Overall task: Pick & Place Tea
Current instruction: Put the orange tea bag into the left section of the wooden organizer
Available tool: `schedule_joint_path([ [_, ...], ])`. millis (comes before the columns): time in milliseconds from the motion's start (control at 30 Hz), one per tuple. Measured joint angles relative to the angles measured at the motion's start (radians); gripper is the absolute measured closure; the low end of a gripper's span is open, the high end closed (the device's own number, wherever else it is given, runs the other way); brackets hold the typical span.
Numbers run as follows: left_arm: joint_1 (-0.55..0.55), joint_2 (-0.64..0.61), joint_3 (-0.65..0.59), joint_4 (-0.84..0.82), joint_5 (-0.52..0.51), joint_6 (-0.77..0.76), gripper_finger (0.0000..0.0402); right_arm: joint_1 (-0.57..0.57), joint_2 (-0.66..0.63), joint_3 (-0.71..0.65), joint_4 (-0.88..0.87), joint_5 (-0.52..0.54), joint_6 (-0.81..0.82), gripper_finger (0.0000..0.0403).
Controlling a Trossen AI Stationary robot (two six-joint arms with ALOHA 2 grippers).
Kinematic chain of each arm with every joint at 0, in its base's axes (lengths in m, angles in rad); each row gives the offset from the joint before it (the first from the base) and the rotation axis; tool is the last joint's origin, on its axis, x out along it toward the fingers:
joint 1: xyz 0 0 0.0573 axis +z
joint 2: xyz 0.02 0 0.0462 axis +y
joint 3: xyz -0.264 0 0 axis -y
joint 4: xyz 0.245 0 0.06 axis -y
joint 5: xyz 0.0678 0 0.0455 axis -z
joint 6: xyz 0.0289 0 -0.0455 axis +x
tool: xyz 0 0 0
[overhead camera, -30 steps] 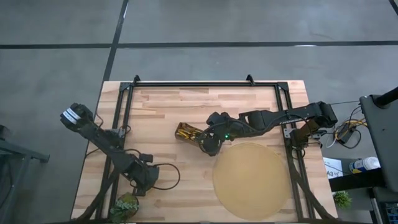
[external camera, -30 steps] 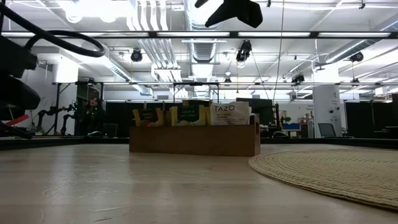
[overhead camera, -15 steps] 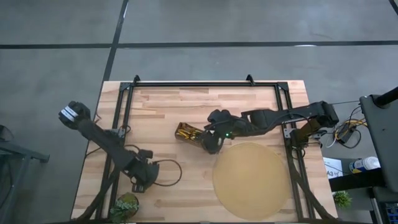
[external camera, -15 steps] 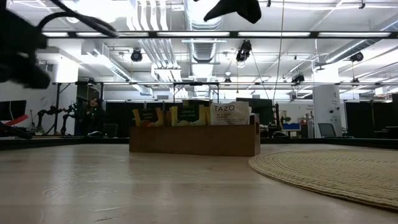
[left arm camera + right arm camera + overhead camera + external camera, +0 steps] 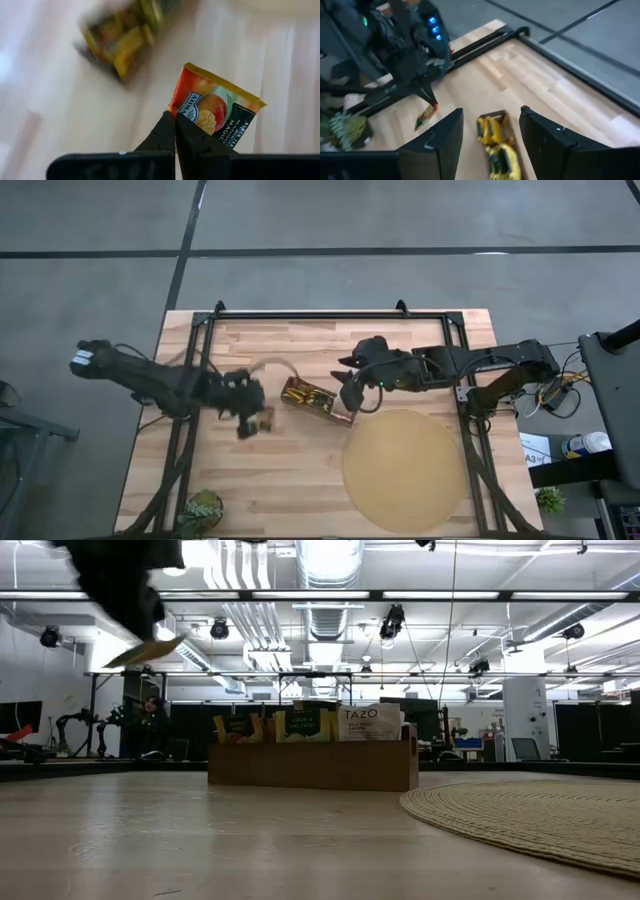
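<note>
Blurred tabletop (image 5: pixel 60 100) behind left pincer's (image 5: pixel 175 131) sachet (image 5: pixel 212 111).

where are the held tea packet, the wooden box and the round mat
held tea packet (image 5: pixel 212 111), left wrist view, middle of its printed face
wooden box (image 5: pixel 312 766), low view, front wall
round mat (image 5: pixel 405 470), high view, bare middle

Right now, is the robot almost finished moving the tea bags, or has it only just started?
Only just started, it looks like. Nothing lies on the round mat yet. In hand: the left tool is shut on one orange tea sachet and holds it above the table, beside the wooden box. The right tool is open above that box. Left to do: the box holds many sachets.
</note>
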Motion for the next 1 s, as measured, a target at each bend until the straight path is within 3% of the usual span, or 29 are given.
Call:
schedule_joint_path([
  [267,0.267,-0.062,0.034,0.386,-0.005,0.096,0.0401,-0.020,0.000,0.000,-0.002,0.054,0.002,0.0211],
  [567,0.420,0.005,0.036,0.886,-0.047,0.100,0.0401,-0.050,-0.002,0.000,0.031,0.061,-0.050,0.0211],
  [1000,0.451,0.197,0.200,0.939,0.024,0.124,0.0401,-0.112,-0.001,-0.001,0.065,0.050,-0.108,0.0211],
])
